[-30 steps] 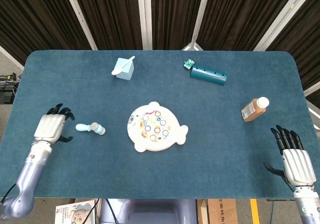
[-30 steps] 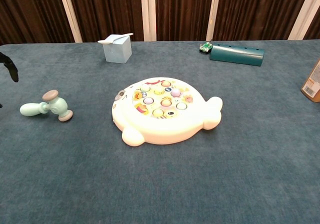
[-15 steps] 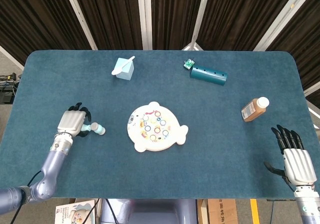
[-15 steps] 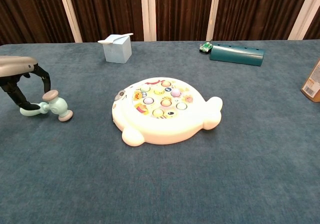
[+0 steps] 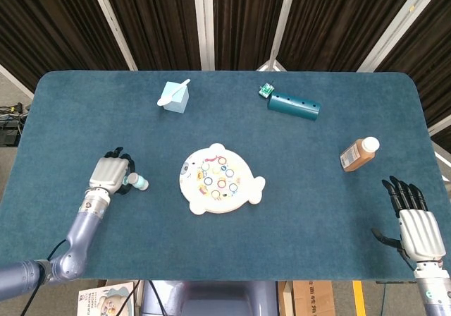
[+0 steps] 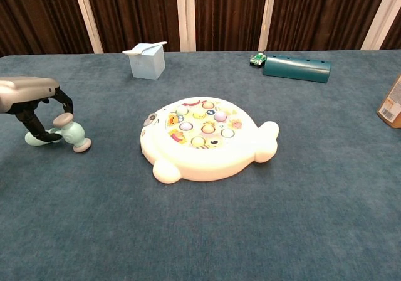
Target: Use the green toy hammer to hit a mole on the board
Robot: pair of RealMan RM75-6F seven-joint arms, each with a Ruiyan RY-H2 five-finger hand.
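Head view: the left hand (image 5: pixel 110 175) has slid a little further right than half a second ago and now sits over the handle of the hammer (image 5: pixel 138 183), left of centre; only the hammer's head shows beyond the fingers. Whether the fingers have closed on the handle cannot be told here. The board (image 5: pixel 220 178) lies mid-frame, just right of the hammer, with bare cloth all round it. The right hand (image 5: pixel 414 223) is unchanged at the lower right, flat, fingers spread, holding nothing, near the table (image 5: pixel 296 245) edge.

Chest view: at mid-left, the left hand's fingers (image 6: pixel 36 124) curl down around the hammer's (image 6: pixel 62 133) handle, which lies on the cloth. The board (image 6: pixel 203 138) sits centre, open cloth in front.
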